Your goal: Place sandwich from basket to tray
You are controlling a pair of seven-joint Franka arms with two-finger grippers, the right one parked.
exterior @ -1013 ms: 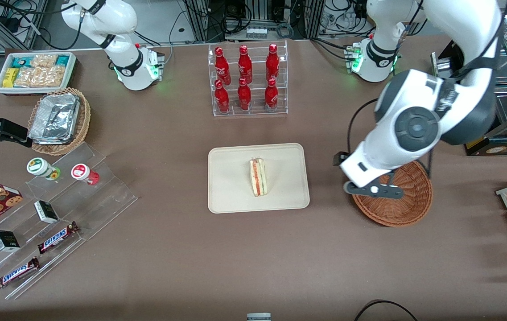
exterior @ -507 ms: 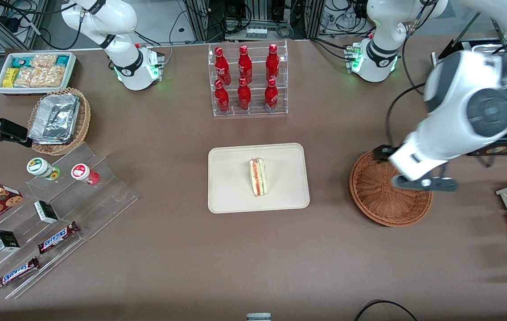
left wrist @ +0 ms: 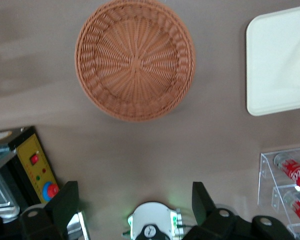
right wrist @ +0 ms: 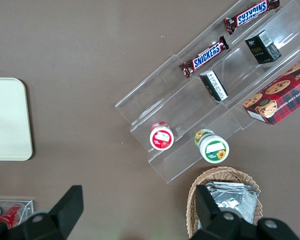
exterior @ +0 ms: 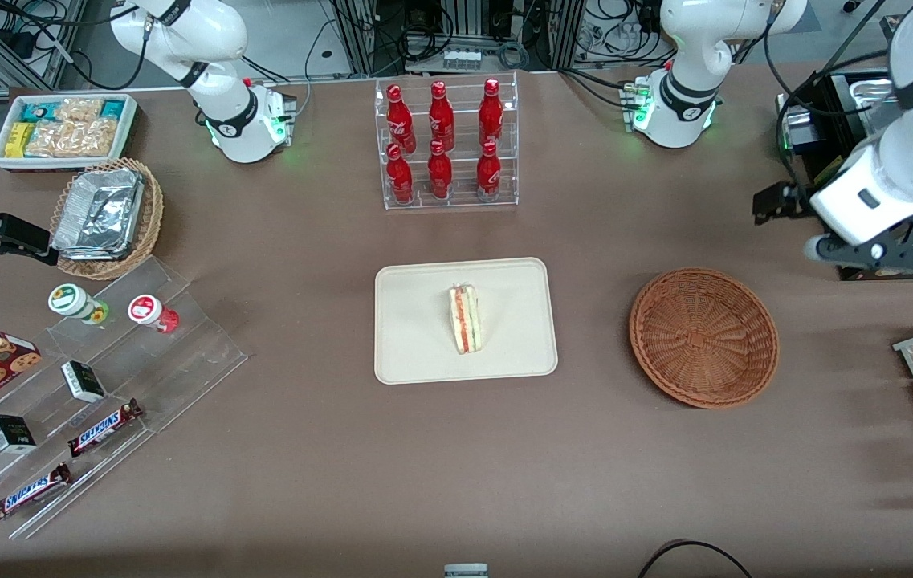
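- Brown tabletop (exterior: 328,449), with cable clutter along the edge farthest from the front camera; the landmark for everything below is the tray (exterior: 416,353), a cream rectangle near the middle.
- Sandwich (exterior: 465,319) lies on the tray, roughly centred, cut edge with the red and green filling turned up. It sits well inside the rim, so nothing overhangs.
- Basket (exterior: 703,337) stands well apart from the tray, toward the working arm's end of the tabletop. It holds nothing (bare weave shows across its whole bowl in the left wrist view).
- End effector (exterior: 866,249) hangs high over the tabletop, farther from the tray than the basket is and farther from the front camera. Its fingers (left wrist: 65,197) are spread wide with nothing between them.
- Judgement: the transfer looks done. The sandwich is where the task wants it, and the arm's raised, off-to-the-side pose reads as clearance from both basket and tray.
- A rack of red bottles (exterior: 444,140) stands farther from the front camera than the tray, clear of the work path.
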